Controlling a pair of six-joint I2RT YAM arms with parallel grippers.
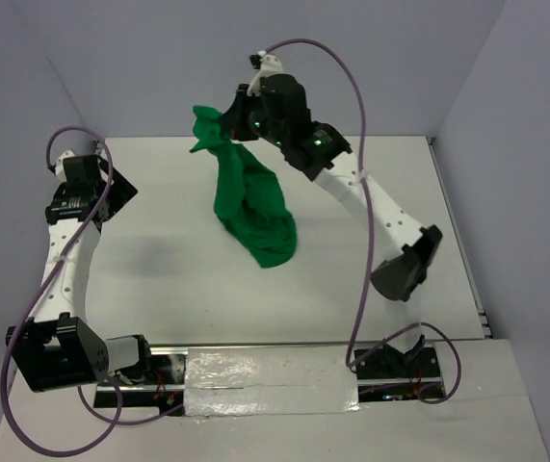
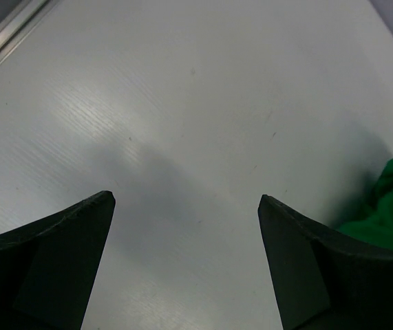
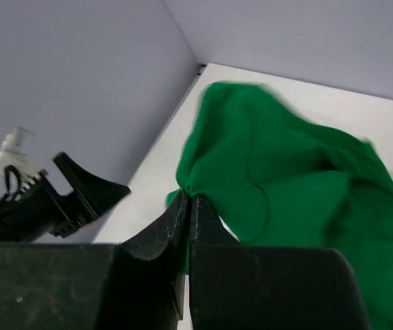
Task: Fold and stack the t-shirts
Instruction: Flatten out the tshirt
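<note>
— Where's the t-shirt (image 1: 250,207) just now?

— Mostly up off the surface (image 1: 159,279). The right tool (image 3: 189,203) is pinched tight on a fold of it near the back, and the rest hangs down in one green bunch toward the middle. Whether the bottom end brushes the surface, I can't tell from here.

— And the other arm?

— The left tool (image 2: 186,199) sits over bare surface on the left side, spread wide with nothing in it. The t-shirt lies off to its right, and only a corner of green shows at the right edge of its own camera.

— Which way does the t-shirt run, then?

— Top to bottom, from the pinch downward, leaning a little toward the near side. It's a rope of cloth; I can't pick out any sleeve or hem spread open.

— So what does the next move turn on?

— That sideways gap, I'd say. The right tool is already at the t-shirt, while the left tool stands well apart from it. My guess is the left one must travel rightward to catch the hanging lower part so the two can draw it open.
</note>
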